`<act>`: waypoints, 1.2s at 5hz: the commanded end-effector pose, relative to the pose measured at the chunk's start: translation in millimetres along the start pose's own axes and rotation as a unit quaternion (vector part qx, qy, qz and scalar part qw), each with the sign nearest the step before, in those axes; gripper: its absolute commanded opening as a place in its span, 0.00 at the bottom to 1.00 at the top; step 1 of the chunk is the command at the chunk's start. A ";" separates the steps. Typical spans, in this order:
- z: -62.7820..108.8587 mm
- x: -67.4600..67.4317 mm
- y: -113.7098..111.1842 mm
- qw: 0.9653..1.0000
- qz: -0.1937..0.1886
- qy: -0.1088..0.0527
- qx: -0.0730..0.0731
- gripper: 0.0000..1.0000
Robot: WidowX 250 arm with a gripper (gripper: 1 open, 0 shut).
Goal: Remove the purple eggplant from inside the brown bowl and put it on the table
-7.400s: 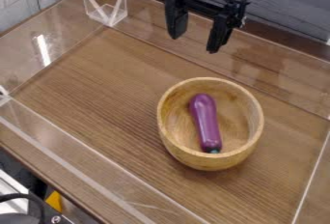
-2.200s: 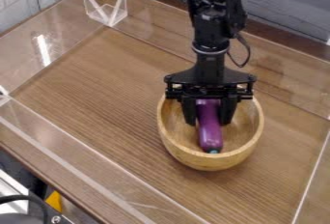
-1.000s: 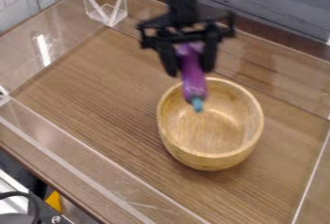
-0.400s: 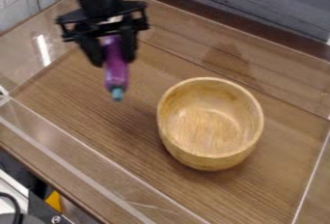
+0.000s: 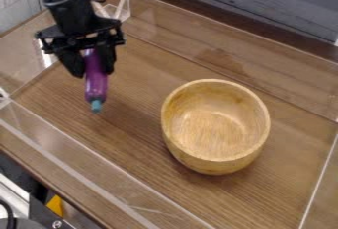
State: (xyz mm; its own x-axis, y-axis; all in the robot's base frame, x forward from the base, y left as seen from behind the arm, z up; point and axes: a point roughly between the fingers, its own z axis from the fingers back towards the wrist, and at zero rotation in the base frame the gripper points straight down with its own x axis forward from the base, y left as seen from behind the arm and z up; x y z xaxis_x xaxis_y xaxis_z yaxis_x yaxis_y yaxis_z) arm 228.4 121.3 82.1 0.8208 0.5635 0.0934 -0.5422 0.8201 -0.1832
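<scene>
A: What is the setting?

B: A brown wood-grain table [image 5: 199,189] edged with low clear acrylic walls [image 5: 79,179], seen from above at an angle.

A: Where is the eggplant?

B: One purple eggplant [image 5: 95,78] hangs nearly upright between the jaws of the black gripper [image 5: 91,63], which are clenched on its upper part. Its blue-green tip points down, close above the tabletop; whether it touches is unclear. It is well apart from the bowl, to the bowl's left.

A: How many things in all?

B: One eggplant, one brown bowl [image 5: 215,125] with nothing in it, one gripper.
</scene>
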 end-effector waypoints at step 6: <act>-14.7 -1.5 -2.5 0.998 -0.039 -0.038 0.039 1.00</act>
State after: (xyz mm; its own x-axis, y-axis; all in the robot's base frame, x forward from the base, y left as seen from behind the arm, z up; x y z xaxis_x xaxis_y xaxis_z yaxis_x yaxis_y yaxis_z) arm 222.5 112.3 53.2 0.8511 0.5117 0.1171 -0.5025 0.8588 -0.1000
